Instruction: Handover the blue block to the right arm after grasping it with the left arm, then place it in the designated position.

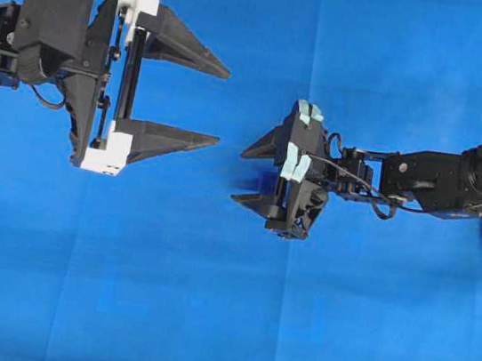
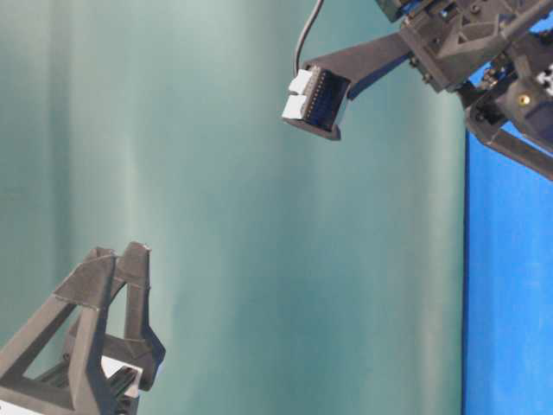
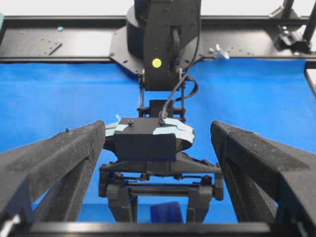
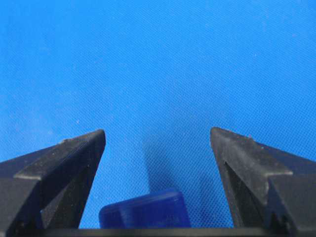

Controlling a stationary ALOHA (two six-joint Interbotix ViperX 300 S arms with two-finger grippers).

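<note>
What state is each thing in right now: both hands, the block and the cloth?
left hand: open wide, holding nothing, apart from the right hand.
right hand: open, fingers either side of the block, not gripping it.
blue block: lying on the cloth between the right hand's fingers, free on both sides.
blue cloth: spread flat over the table.

The blue block (image 4: 145, 209), a small dark-blue cube with rounded edges, is seen resting on the blue cloth (image 4: 158, 64). It is flanked by the parted fingers of the right arm's claw (image 4: 158, 143), untouched by either.
</note>
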